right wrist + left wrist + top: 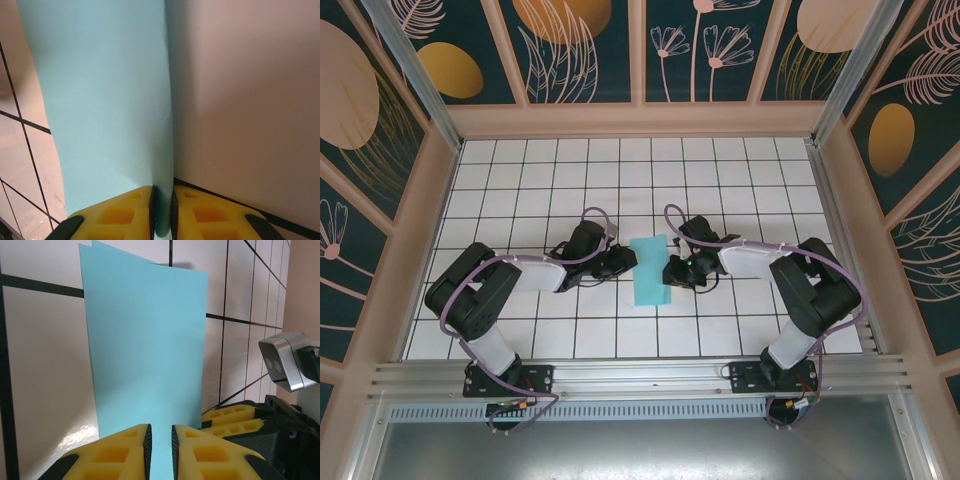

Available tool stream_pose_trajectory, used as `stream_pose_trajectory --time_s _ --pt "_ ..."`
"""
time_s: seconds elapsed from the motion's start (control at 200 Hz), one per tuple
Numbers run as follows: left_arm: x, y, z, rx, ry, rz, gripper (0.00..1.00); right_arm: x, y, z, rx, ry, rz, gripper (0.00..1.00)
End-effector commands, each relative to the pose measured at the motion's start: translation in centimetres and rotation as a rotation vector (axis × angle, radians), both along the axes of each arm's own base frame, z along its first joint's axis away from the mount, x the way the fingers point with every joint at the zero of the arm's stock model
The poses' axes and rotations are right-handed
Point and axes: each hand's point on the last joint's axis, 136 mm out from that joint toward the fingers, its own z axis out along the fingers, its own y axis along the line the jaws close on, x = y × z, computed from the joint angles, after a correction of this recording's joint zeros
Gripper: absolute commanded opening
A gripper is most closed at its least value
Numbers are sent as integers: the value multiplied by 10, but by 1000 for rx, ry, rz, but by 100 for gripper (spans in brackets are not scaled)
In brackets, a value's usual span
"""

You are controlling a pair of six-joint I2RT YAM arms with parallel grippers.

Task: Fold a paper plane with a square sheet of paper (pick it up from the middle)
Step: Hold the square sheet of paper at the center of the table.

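Observation:
The square sheet of paper (650, 270) is light blue and lies folded in half as a narrow strip on the white grid table, between the two arms. My left gripper (628, 262) is at its left edge. In the left wrist view the paper (145, 350) lies flat under the gripper (160, 450), whose pads stand a narrow gap apart with paper showing through the gap. My right gripper (670, 270) is at the strip's right edge. In the right wrist view that gripper (161, 210) is shut on a raised edge of the paper (110, 100). No dart shape has formed.
The right gripper's yellow fingers (235, 417) and its wrist camera (282, 362) sit close to the paper's right side. Patterned walls (640, 50) enclose the table at the back and sides. An aluminium rail (640, 380) runs along the near edge.

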Motion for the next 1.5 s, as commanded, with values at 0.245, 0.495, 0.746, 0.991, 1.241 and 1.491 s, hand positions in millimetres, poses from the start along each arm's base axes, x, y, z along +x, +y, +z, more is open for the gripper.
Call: stream_pose_trajectory --time_s 0.245,0.495,0.746,0.991,1.241,1.491 --pt "-4 -7 8 -28 -9 -44 22 -23 -28 -36 -144 104 -2 19" --pt "-8 -19 0 -29 12 -73 21 -26 -34 -44 -177 128 -32 21" --pt "-9 -23 -5 -25 22 -80 21 -29 -41 -52 -211 146 -55 20" --pt "-12 -26 -8 -25 30 -90 21 -31 -46 -56 -229 158 -70 18" --pt "-14 -25 -15 -14 43 -92 19 -31 -47 -57 -234 157 -67 20" --pt "-15 -24 -21 -1 54 -90 18 -32 -49 -56 -237 153 -65 22"
